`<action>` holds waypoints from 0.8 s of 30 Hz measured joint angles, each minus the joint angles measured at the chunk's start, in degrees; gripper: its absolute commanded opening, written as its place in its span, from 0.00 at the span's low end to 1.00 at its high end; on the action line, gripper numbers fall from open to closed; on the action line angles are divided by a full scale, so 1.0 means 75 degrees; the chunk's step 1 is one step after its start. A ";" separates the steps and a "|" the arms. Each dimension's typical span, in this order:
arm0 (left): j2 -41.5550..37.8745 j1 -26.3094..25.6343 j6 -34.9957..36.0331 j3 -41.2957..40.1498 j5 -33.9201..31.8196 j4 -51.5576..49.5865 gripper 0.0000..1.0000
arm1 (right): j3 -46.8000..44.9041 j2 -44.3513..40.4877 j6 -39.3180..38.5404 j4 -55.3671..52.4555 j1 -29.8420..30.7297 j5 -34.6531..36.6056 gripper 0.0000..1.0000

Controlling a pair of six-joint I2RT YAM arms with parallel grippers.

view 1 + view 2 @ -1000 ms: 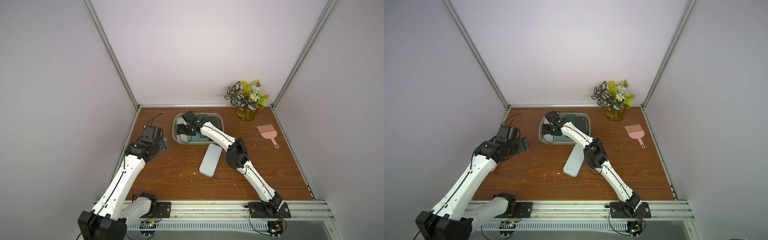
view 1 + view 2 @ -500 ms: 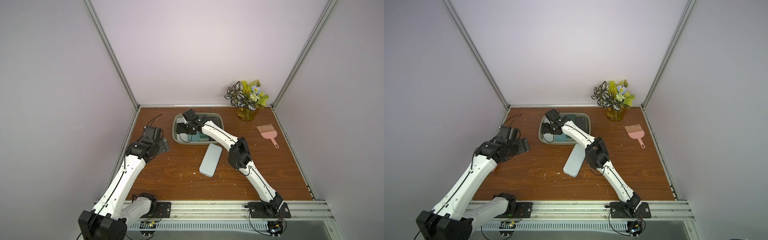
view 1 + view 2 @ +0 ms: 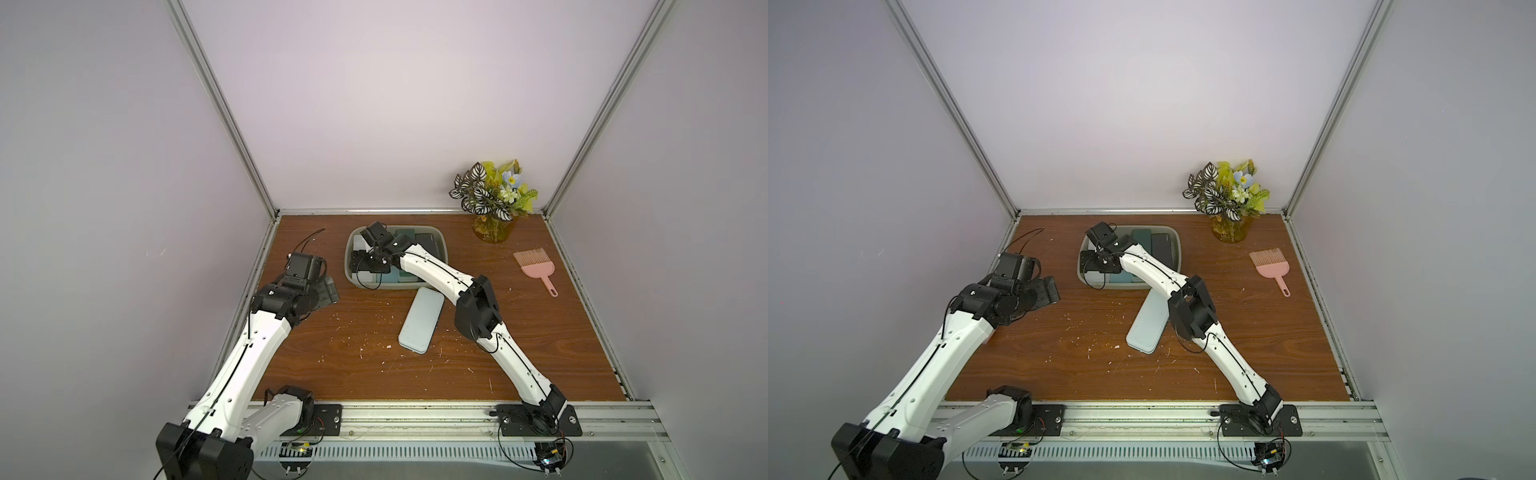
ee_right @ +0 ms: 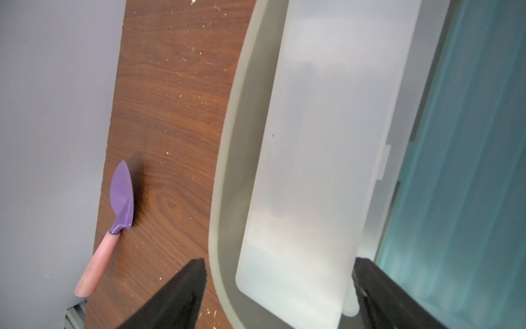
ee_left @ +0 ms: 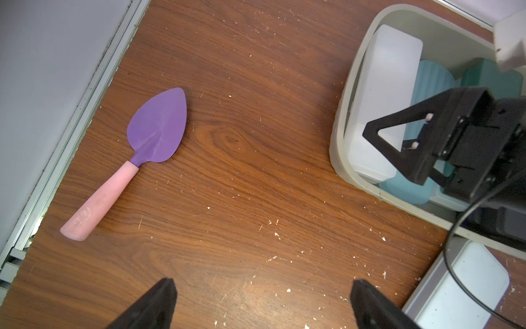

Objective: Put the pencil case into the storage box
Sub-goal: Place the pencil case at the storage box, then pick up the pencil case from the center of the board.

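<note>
Remaining wide astride the white case [image 4: 327, 142], right gripper [image 4: 279, 260] hovers over box [image 4: 225, 142]; case lies front-to-back; left gripper [image 5: 262, 282] wide.

Matt greyish plastic storage box [image 5: 340, 125], frosted translucent plastic pencil case [image 5: 384, 94], smooth scuffed wood-grain table [image 5: 242, 171]

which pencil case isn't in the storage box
The pale blue case, lying flat on the table just in front of the storage box. All the other cases sit inside the box.
</note>
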 measured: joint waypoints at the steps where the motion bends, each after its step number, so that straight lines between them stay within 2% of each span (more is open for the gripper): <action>1: -0.0023 0.0000 0.0000 -0.0009 0.0006 0.0000 0.96 | 0.0000 0.0000 -0.0015 -0.0012 0.0012 0.0017 0.88; 6: -0.0090 0.0000 0.0070 -0.0015 0.0245 0.0003 0.94 | -0.0376 -0.0466 -0.0178 -0.0131 0.0090 0.0385 0.91; 9: -0.0105 -0.0102 0.0143 -0.0015 0.0484 0.0000 0.93 | -0.1719 -0.1728 -0.0309 -0.0044 0.0105 0.0842 0.91; 12: -0.0061 -0.0685 0.0096 -0.0012 0.0562 0.0000 0.92 | -0.3975 -0.3786 -0.0358 0.0551 0.0102 0.1125 0.89; 17: 0.0417 -0.2372 -0.0271 -0.0003 0.0711 0.0055 0.87 | -0.8212 -0.7694 -0.0178 0.2020 -0.0178 0.1317 0.88; 20: 0.0781 -0.3197 -0.0525 -0.0006 0.0839 0.0172 0.86 | -1.0570 -0.9600 -0.0108 0.2833 -0.0385 0.1250 0.88; 24: 0.0968 -0.3888 -0.0766 -0.0251 0.1279 0.0816 0.85 | -1.2855 -1.1007 0.0157 0.3410 -0.0423 0.0933 0.87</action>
